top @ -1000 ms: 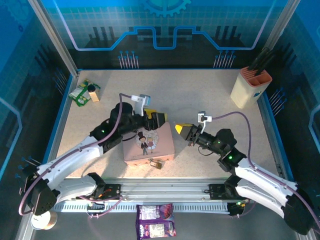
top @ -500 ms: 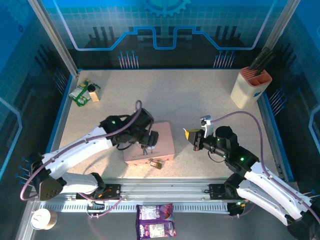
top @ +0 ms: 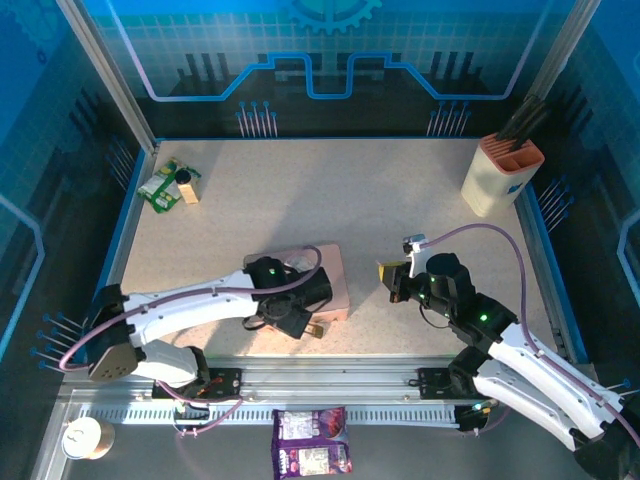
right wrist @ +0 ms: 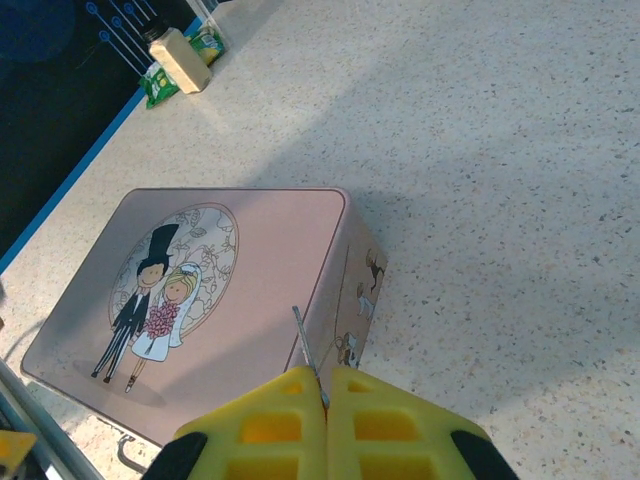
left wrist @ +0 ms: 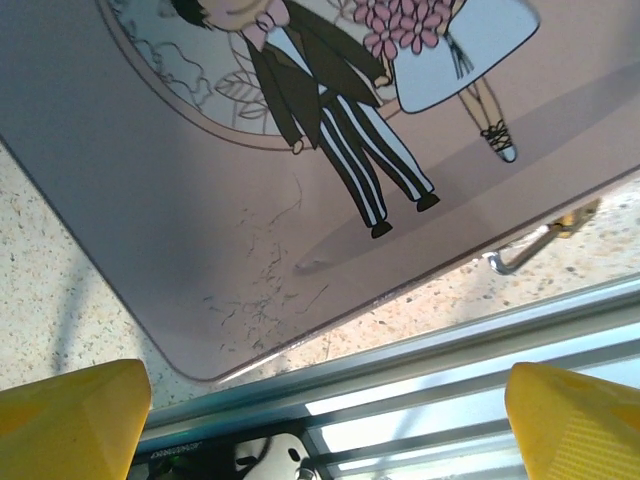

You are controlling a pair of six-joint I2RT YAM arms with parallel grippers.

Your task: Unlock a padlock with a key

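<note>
The right gripper (right wrist: 327, 388) pinches the key (right wrist: 305, 345) beside the pink tin (right wrist: 230, 290), left gripper (left wrist: 320, 415) gapes empty above it, padlock (top: 314, 327) seemingly unopened

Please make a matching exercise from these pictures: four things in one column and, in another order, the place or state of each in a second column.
Things:
1. padlock
2. key
3. left gripper
4. knife block

Places or states:
a. stands at the far right corner of the table
b. pinched between the fingers of the right gripper
c. open, above the near edge of the tin
d. lies by the tin's near side

Pairs: 1-d, 2-b, 3-c, 4-a
</note>
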